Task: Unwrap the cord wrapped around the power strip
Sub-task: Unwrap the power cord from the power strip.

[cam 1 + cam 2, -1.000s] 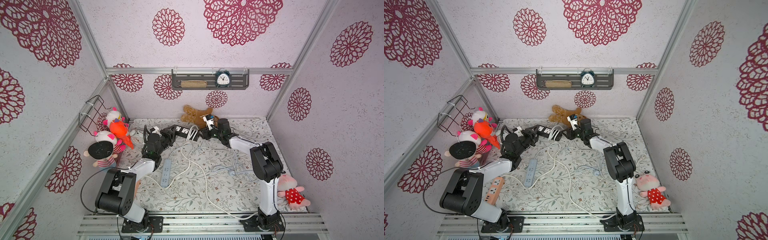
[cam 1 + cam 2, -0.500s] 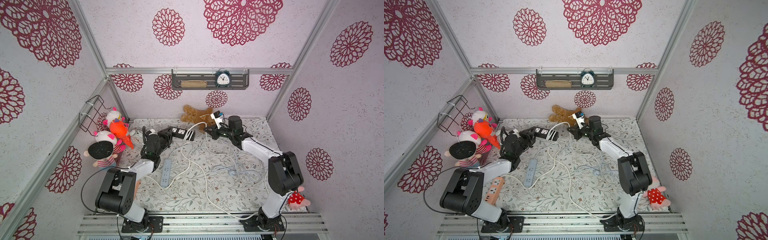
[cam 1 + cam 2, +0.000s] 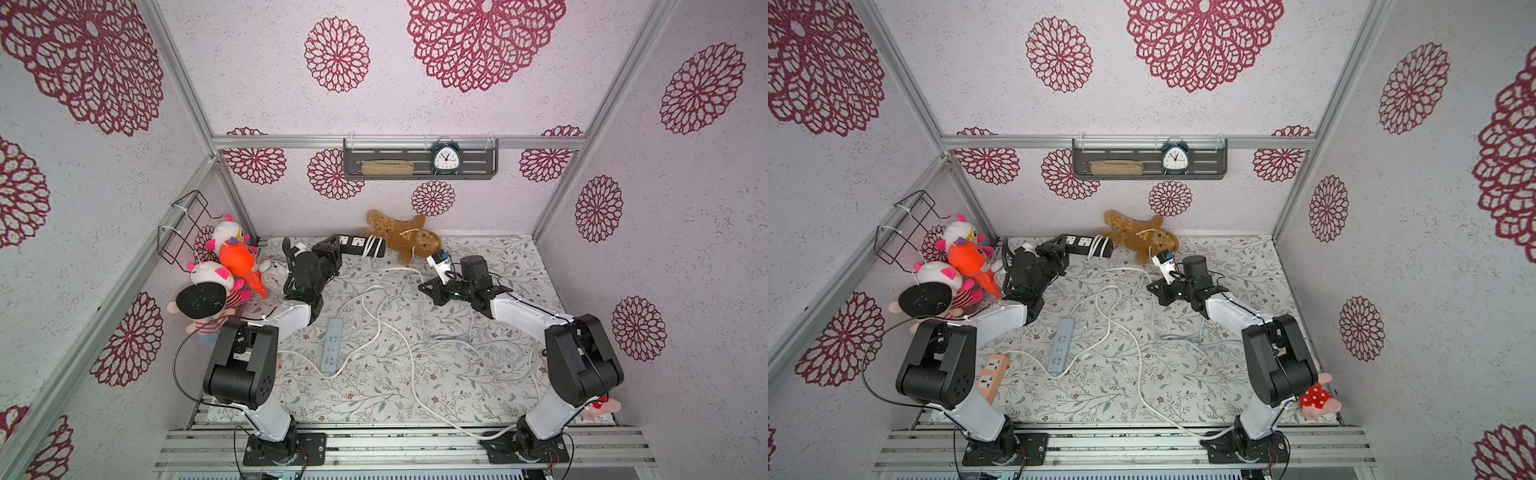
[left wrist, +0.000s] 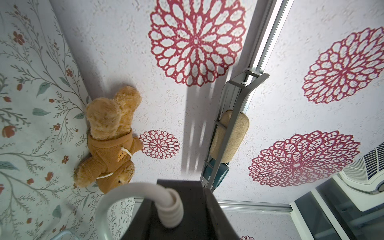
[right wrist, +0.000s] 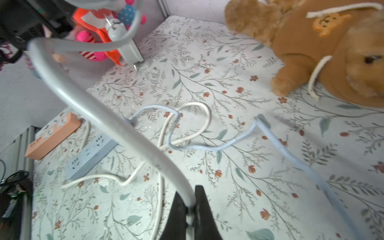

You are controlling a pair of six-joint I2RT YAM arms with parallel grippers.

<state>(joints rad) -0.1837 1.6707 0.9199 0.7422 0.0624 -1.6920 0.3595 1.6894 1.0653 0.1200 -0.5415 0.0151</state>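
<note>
My left gripper [image 3: 333, 249] clamps one end of the black power strip [image 3: 354, 242], just beside the teddy bear [image 3: 401, 237], to anchor it while my right gripper [image 5: 190, 200], pinched shut on the white cord [image 5: 116, 126], can draw the last loops off
</note>
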